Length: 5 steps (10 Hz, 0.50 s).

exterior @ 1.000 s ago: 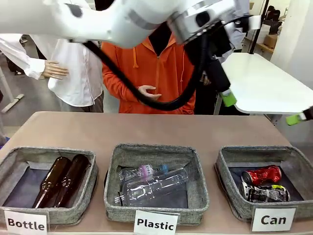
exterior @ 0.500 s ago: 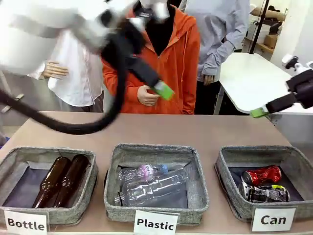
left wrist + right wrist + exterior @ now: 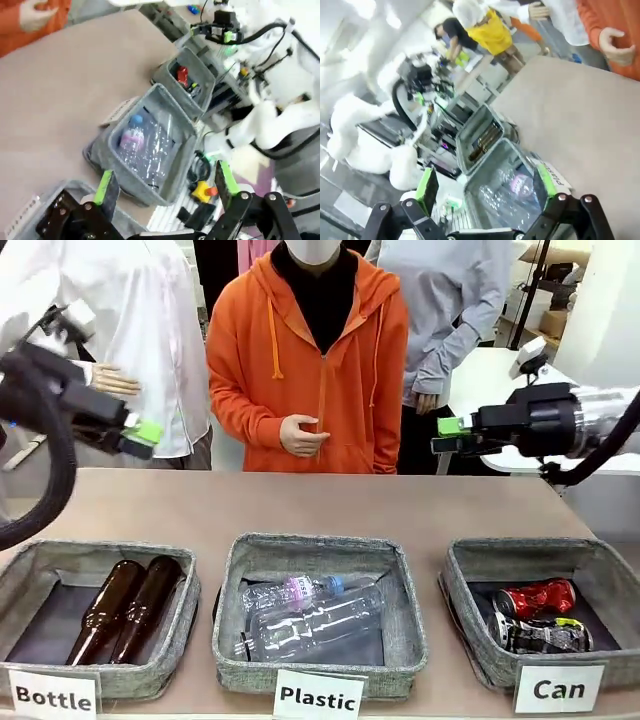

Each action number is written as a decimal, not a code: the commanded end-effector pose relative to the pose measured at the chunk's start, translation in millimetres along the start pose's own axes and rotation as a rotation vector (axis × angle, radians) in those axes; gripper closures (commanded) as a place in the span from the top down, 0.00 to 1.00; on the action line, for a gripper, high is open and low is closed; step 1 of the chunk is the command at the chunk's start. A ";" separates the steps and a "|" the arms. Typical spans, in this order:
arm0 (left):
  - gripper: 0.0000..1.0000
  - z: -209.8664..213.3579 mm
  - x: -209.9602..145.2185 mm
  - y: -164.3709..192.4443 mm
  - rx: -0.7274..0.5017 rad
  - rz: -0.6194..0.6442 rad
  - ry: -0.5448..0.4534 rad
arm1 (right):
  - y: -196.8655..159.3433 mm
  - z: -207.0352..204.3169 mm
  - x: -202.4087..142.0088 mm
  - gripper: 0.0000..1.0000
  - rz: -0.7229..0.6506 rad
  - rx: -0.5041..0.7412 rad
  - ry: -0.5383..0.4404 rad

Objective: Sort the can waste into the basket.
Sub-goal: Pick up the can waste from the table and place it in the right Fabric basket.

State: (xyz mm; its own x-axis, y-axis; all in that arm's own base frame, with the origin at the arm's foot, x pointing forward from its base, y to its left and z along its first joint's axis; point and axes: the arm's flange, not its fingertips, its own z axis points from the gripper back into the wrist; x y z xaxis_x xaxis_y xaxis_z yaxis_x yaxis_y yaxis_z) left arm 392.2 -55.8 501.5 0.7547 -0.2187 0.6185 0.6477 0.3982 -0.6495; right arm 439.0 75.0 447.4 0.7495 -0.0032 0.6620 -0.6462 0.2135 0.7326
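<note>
From the front, the crushed shiny red can point(image 3: 536, 597) and the crushed black printed can point(image 3: 540, 635) lie together in the grey woven basket signed "Can" point(image 3: 463, 592), so sorting looks finished. The left gripper point(image 3: 143, 433) and right gripper point(image 3: 450, 435) hang above the bare tan tabletop point(image 3: 330, 505).

Left wrist view: green-padded fingers point(image 3: 104, 184) spread, empty.

Right wrist view: fingers point(image 3: 425, 186) likewise apart, empty; a bright workshop lies beyond.

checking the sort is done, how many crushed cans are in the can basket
2, both in the can basket: the red can toward the far side, the black can just in front of it, nearer the sign. None looks hidden.
</note>
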 end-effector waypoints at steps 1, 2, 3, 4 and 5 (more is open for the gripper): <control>1.00 15.7 -25.0 22.3 -0.102 0.026 -0.218 | -16.3 9.3 8.4 1.00 -0.048 -0.095 -0.055; 1.00 26.7 -39.9 30.9 -0.085 0.022 -0.287 | -19.8 21.0 14.2 1.00 -0.047 -0.170 -0.110; 1.00 14.1 -16.9 20.6 -0.047 0.049 -0.086 | -12.0 1.9 -1.0 1.00 -0.029 -0.021 -0.026; 1.00 14.1 -16.9 20.6 -0.047 0.049 -0.086 | -12.0 1.9 -1.0 1.00 -0.029 -0.021 -0.026; 1.00 14.1 -16.9 20.6 -0.047 0.049 -0.086 | -12.0 1.9 -1.0 1.00 -0.029 -0.021 -0.026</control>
State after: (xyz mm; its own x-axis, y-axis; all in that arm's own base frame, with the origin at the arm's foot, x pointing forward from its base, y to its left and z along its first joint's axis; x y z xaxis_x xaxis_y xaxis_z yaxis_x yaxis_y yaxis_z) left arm 389.1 -29.5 476.1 0.7681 -0.0817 0.6351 0.6184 0.3520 -0.7026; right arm 448.5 67.0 434.8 0.7662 -0.0429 0.6412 -0.6122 0.2545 0.7486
